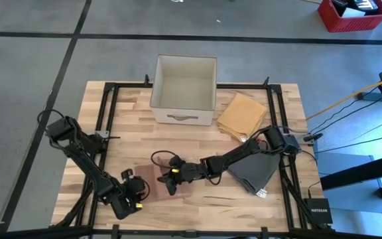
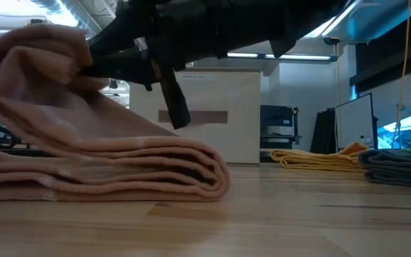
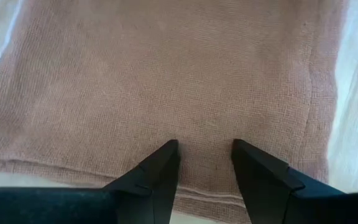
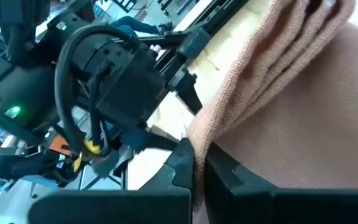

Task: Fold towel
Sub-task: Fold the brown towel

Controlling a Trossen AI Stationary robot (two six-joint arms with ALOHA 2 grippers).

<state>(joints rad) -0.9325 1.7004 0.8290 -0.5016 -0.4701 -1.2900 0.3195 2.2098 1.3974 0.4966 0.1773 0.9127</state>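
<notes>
We see the pink towel (image 1: 152,176) lying partly folded on the wooden table (image 1: 178,139), near its front edge, between the two arms. The right end effector (image 1: 171,176) is pressed together, pinching an edge of the towel and holding that part lifted above the flat layers; in the low view the raised fold (image 2: 34,53) hangs over the stacked part. The left end effector (image 3: 205,165) sits just over the flat towel with its fingers (image 3: 160,168) spread, nothing between them. Behind are a white box (image 1: 184,89), a folded yellow cloth (image 1: 243,116) beside it, and a grey cloth (image 1: 254,171) near the right arm
</notes>
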